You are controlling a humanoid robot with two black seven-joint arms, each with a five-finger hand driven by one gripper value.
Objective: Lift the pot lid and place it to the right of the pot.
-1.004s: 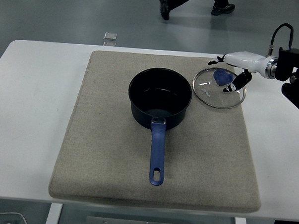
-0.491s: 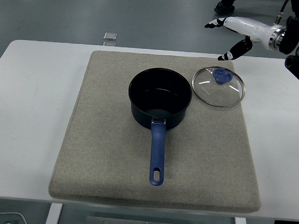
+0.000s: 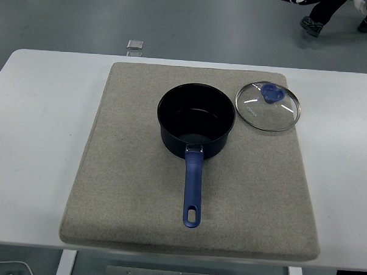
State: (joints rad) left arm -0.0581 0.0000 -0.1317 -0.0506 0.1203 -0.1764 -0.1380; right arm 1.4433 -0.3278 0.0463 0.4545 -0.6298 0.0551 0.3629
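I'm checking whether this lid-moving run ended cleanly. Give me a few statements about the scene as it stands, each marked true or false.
1. The glass lid lies on the mat to the right of the pot. True.
2. The pot is covered. False: it stands open, its dark inside showing.
3. The pot's blue handle points toward the table's near edge. True.
4. A robot hand is gripping the lid's blue knob. False: nothing touches the lid.
5. The lid hangs partly off the beige mat. False: it lies fully on the mat, near its far right corner.
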